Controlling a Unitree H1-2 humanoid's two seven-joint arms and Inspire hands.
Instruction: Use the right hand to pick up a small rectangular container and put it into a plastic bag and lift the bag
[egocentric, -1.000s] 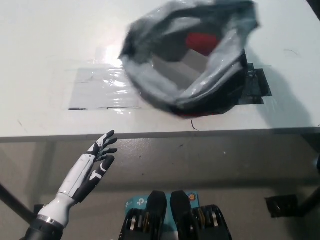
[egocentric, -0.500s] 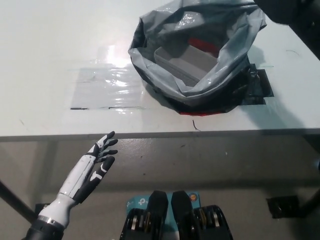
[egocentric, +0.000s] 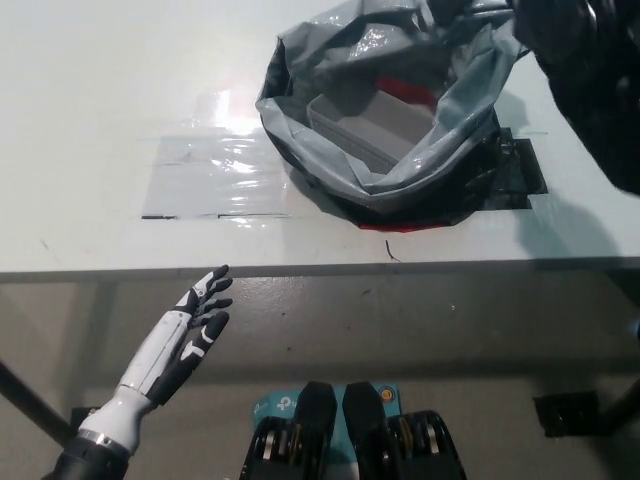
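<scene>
A grey plastic bag (egocentric: 330, 150) sits open on the white table (egocentric: 100, 80), right of the middle. Inside it lies a small grey rectangular container (egocentric: 385, 125), with something red (egocentric: 410, 93) showing behind it. My black right arm (egocentric: 590, 90) comes in at the top right, over the bag's far right rim. Its hand reaches the picture's top edge by that rim, and I cannot make out its grip. My white left hand (egocentric: 185, 335) rests open at the lower left, below the table's front edge.
A shiny clear film patch (egocentric: 200, 175) lies taped to the table left of the bag. Black tape (egocentric: 515, 170) shows under the bag's right side. The table's front edge (egocentric: 300, 270) runs across the middle, with the floor below it.
The bag was blurred and in motion a second ago; it now sits still on the table. My black right arm has come into view at the top right. The left hand has stayed put.
</scene>
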